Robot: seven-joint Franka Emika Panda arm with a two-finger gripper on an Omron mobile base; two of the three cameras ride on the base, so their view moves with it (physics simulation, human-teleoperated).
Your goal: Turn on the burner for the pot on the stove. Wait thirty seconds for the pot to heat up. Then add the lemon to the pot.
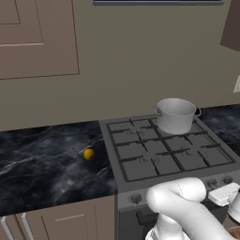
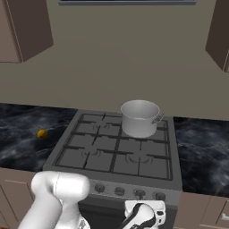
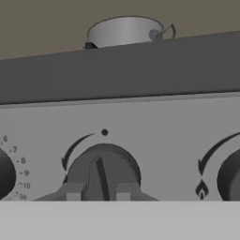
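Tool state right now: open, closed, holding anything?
Tool: closed around the stove knob, its two tips on either side of the knob's ridge.

A dark marbled worktop [image 1: 42, 164] runs along a plain beige wall [image 1: 140, 61], brown cupboards [image 1: 33, 37] hang above it, matching cupboard doors [image 1: 70, 220] sit beneath its front edge, and a pale socket plate [image 1: 237, 84] shows at the right
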